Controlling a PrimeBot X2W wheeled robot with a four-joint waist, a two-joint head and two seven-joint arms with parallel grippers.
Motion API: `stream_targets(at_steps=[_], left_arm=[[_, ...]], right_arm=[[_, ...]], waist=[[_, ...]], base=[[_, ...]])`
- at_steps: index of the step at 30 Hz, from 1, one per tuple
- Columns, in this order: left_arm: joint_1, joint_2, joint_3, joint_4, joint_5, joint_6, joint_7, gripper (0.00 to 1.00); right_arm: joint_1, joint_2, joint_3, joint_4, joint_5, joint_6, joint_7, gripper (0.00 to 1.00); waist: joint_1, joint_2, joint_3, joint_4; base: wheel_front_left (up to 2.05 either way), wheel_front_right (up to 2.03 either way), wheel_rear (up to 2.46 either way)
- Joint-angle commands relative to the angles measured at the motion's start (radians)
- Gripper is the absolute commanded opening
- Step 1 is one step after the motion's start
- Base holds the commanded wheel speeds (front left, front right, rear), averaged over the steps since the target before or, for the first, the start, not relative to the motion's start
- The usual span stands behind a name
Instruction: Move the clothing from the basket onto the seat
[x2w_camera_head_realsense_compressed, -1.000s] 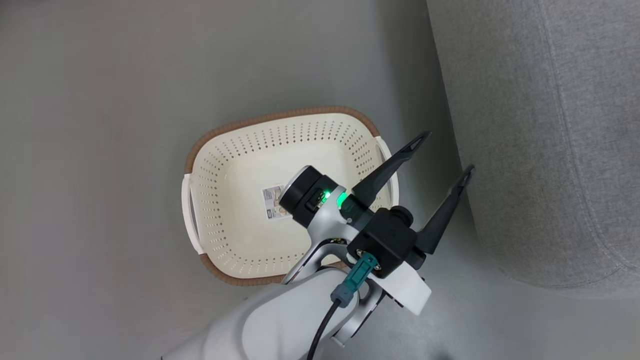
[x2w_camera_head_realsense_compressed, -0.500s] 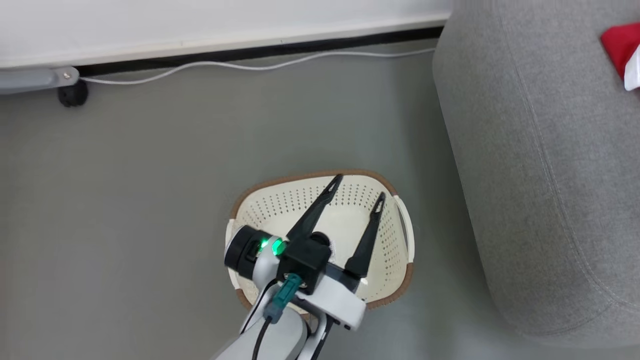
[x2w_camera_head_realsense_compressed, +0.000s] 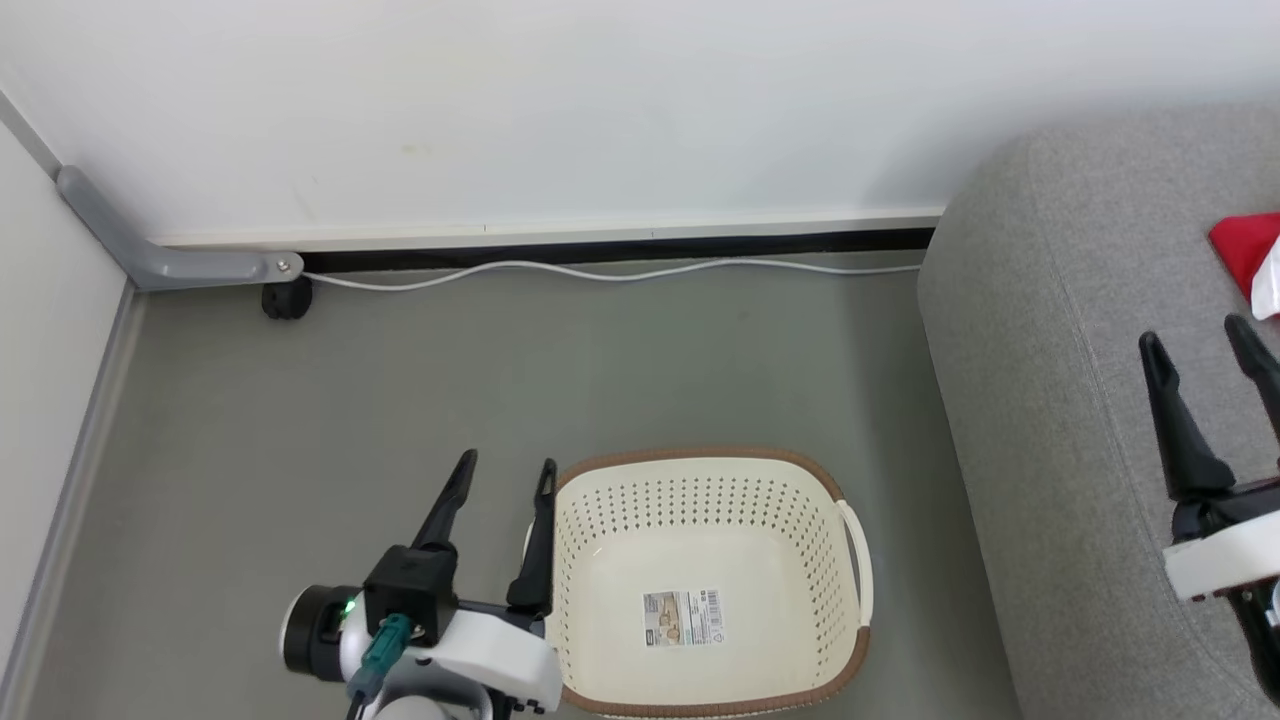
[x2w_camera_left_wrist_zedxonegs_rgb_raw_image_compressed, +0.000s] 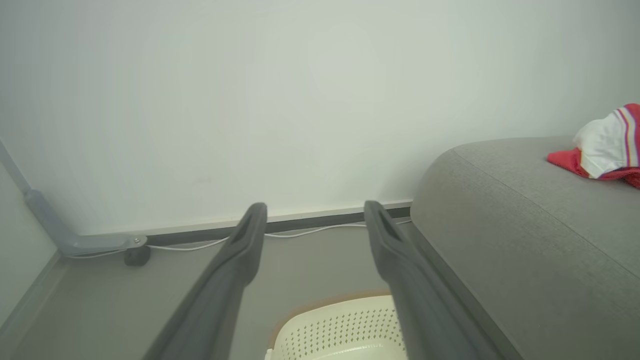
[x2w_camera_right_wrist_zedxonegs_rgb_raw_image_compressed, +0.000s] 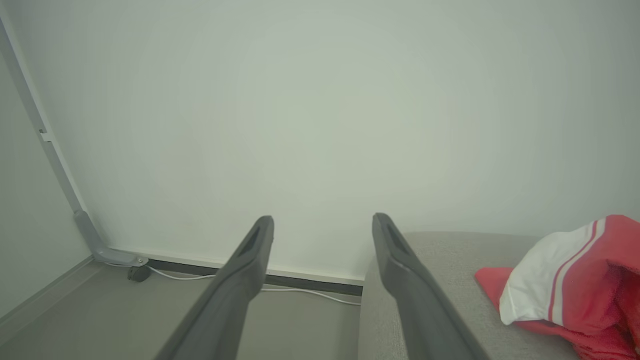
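One basket (x2w_camera_head_realsense_compressed: 700, 455) on the floor (x2w_camera_head_realsense_compressed: 400, 400), one red-and-white clothing (x2w_camera_head_realsense_compressed: 1245, 250) heap on the sofa (x2w_camera_head_realsense_compressed: 1050, 400).
Two hands, both spread: left hand (x2w_camera_head_realsense_compressed: 507, 462) just beside the basket, right hand (x2w_camera_head_realsense_compressed: 1192, 332) over the sofa near the clothing; one white cable (x2w_camera_head_realsense_compressed: 600, 272) by the wall (x2w_camera_head_realsense_compressed: 600, 100).

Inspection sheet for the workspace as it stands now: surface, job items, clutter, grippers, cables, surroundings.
Surface: grey floor, bare around the basket.
Job's things: basket on the floor beside the seat, no clothing in it, paper label on its bottom; clothing lies bunched on the seat.
Clutter: nothing seen.
Grippers: left gripper open, holding nothing, just left of the basket; right gripper open, holding nothing, over the seat near the clothing.
Cables: white cable along the baseboard; teal plug at the left wrist.
Surroundings: white wall, grey bracket, black caster.
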Motion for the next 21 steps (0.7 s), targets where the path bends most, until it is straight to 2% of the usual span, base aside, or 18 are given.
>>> stream_targets(at_steps=[1,12,21], left_arm=[[0.006,0.010,0.063,-0.020,0.016,-0.009,-0.005,1.00],[0.124,0.029,0.273,-0.011,0.061,-0.043,-0.005,1.00],[0.216,0.007,0.366,-0.030,0.104,-0.055,-0.005,1.00]], right_arm=[[0.038,-0.002,-0.001,-0.026,-0.011,0.001,-0.005,1.00],[0.148,0.106,0.011,-0.002,-0.062,0.001,-0.005,1.00],[0.186,0.139,0.078,0.039,-0.071,0.001,-0.005,1.00]], waist=[[-0.0001,0.0000,-0.032,0.013],[-0.0001,0.0000,-0.116,-0.002],[-0.0001,0.0000,-0.138,-0.018]], base=[[0.00,0.00,0.00],[0.00,0.00,0.00],[0.00,0.00,0.00]])
